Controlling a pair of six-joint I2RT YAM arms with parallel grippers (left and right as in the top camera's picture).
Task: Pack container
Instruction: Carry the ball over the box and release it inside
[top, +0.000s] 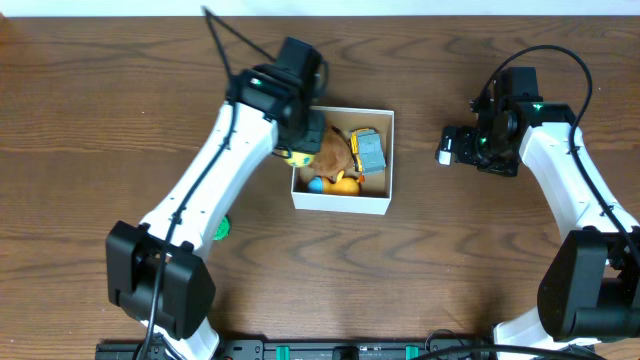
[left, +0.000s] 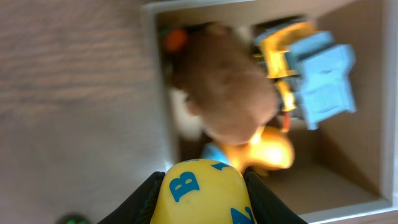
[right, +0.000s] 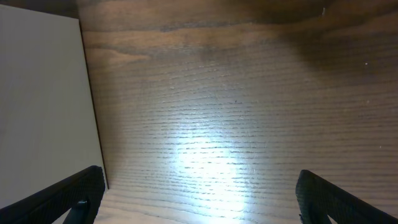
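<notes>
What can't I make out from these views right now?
- Yellow lettered toy: left wrist view, bottom edge cuts it off; overhead, the left arm covers most.
- Blue end of orange toy beside brown plush: left wrist view, blurred, mostly covered.
- Green thing: overhead, too small, half behind left arm.

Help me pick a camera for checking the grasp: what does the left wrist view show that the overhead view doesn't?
Only the left wrist view: a blue letter B on the yellow piece gripped in the left pincer, and a small orange thing in a corner of the container. Only the overhead view: the container's whole outline, both arms, and the right pincer apart from the box. Both: the brown plush toy and blue-and-yellow truck inside the container.
</notes>
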